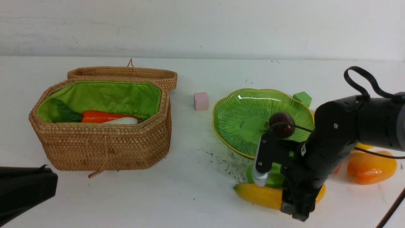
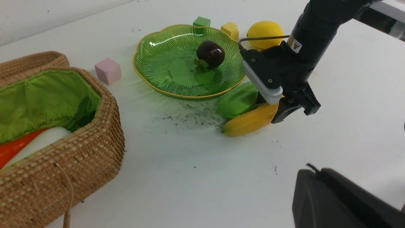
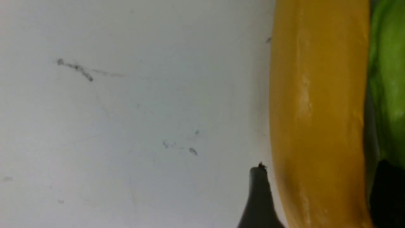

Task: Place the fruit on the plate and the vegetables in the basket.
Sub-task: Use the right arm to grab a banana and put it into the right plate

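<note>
The yellow banana (image 1: 259,194) lies on the table in front of the green plate (image 1: 240,107), tight against the light green gourd (image 2: 239,99). My right gripper (image 3: 319,190) reaches down over the banana and is open, one finger on each side; the far finger sits between banana and gourd. The maroon ball (image 2: 210,53) rests on the plate. The lemon (image 2: 265,30) and the orange mango (image 1: 371,167) lie on the table right of the plate. Carrot (image 1: 98,116) and radish (image 1: 123,120) lie in the basket (image 1: 104,148). My left gripper (image 2: 311,171) is shut and empty, near the front edge.
The basket's lid (image 1: 126,73) hangs open behind it. A pink cube (image 1: 201,101) stands between basket and plate. A green cube (image 1: 302,98) and a yellow cube (image 2: 230,29) sit behind the plate. Dark scuff marks cover the table in front of the plate.
</note>
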Robot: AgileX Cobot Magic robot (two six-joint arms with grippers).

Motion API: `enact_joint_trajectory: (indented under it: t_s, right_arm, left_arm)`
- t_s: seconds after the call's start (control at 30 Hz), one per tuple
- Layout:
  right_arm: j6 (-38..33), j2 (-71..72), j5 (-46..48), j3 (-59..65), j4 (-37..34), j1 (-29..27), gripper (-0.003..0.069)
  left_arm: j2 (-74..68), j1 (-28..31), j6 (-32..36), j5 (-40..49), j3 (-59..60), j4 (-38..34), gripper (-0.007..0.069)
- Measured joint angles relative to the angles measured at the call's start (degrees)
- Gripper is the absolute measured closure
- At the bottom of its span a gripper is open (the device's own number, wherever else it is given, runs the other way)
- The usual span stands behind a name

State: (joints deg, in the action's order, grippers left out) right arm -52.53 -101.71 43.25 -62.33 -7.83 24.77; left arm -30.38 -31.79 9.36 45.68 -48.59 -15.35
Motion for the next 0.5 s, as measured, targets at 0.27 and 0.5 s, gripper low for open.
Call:
enact_joint_trajectory:
  t_s: [0.27,0.5]
  right_arm:
    - [0.0,-1.2,1.2,0.0,-1.0,0.0,0.0205]
    - [0.0,-3.5,2.5,-0.2,-2.4,0.0,0.0271]
  left_arm:
    - [0.0,0.0,1.0,0.0,0.0,0.0,0.0638]
    - [0.0,0.0,1.1,0.0,0.0,0.0,0.0638]
